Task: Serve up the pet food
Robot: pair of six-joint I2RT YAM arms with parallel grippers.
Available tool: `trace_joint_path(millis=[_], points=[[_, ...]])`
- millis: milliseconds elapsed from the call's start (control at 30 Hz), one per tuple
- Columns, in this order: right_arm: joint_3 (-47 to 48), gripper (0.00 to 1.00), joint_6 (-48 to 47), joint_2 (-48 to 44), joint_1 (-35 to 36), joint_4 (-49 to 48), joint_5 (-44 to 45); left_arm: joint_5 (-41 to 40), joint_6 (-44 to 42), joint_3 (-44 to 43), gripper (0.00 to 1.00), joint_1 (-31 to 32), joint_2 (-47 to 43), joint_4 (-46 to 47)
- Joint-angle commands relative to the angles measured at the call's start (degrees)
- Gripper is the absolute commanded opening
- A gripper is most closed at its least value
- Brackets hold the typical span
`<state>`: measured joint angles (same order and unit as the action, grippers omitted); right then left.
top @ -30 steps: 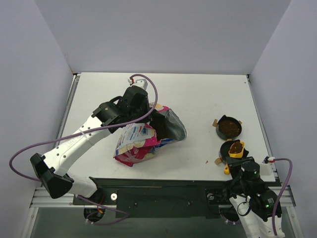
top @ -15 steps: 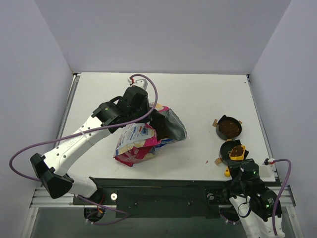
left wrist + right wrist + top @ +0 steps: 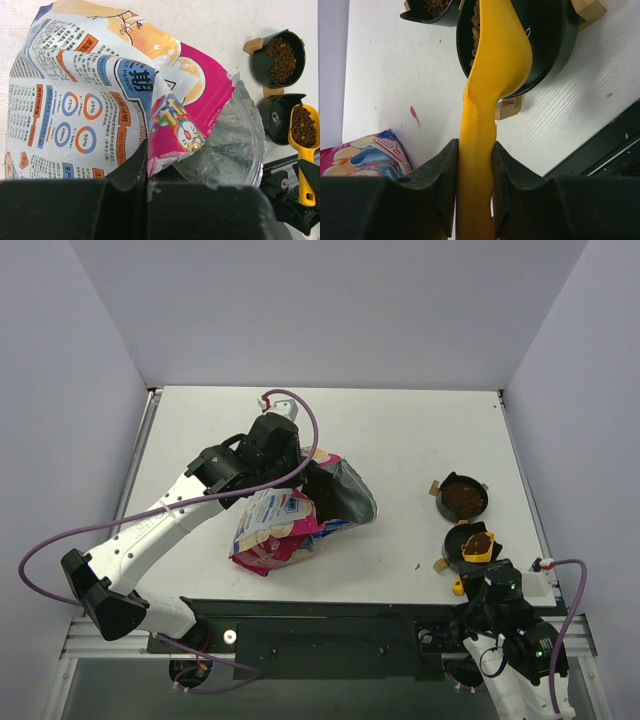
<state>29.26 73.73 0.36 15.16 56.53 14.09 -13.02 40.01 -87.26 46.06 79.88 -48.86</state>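
Observation:
Dark-brown kibble (image 3: 464, 501) fills the far black bowl (image 3: 445, 502). More kibble (image 3: 478, 539) lies in a yellow scoop (image 3: 477, 545) held over the near black bowl (image 3: 455, 545). My right gripper (image 3: 482, 585) is shut on the scoop's handle (image 3: 476, 165); in the right wrist view the scoop head (image 3: 502, 55) tilts over that bowl (image 3: 550, 45). My left gripper (image 3: 300, 465) is shut on the rim of the pink-and-blue bag (image 3: 285, 520), holding its mouth open. The left wrist view shows the bag (image 3: 100, 100), the far bowl's kibble (image 3: 282, 52) and the loaded scoop (image 3: 302, 125).
Both bowls have small wooden handles and sit near the table's right edge. A small red mark (image 3: 417, 566) lies on the white table (image 3: 400, 430) left of the near bowl. The black rail along the near edge (image 3: 330, 615) runs just below the bowls.
The right gripper and scoop have shifted slightly toward the near edge, staying over the near bowl. The left arm and bag have not moved.

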Motion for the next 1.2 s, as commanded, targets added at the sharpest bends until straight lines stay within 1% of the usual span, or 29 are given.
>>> trace_joint_path(millis=[0, 100, 300, 700, 867, 1167], points=[[-0.52, 0.00, -0.96, 2.88, 0.49, 2.44, 0.50, 0.62, 0.68, -2.21, 0.00, 0.17, -0.86, 6.32], [1.67, 0.00, -0.87, 4.38, 0.49, 3.75, 0.33, 0.62, 0.86, -2.21, 0.00, 0.17, -0.77, 6.50], [6.68, 0.00, -0.87, 11.32, 0.49, 8.59, 1.03, 0.62, 1.47, -0.19, 0.00, 0.25, -2.00, 8.17], [8.45, 0.00, -4.21, 24.14, -0.04, 2.36, -0.19, 1.06, 0.86, -0.27, 0.00, 0.08, -1.48, 8.70], [10.20, 0.00, -5.97, 29.25, -0.48, 2.00, -0.46, 0.98, 0.16, -0.89, 0.00, -0.18, -1.21, 8.35], [16.53, 0.00, -9.92, 40.41, -0.57, 9.20, -1.87, 0.71, -0.90, -1.86, 0.00, -0.45, -1.21, 7.99]])
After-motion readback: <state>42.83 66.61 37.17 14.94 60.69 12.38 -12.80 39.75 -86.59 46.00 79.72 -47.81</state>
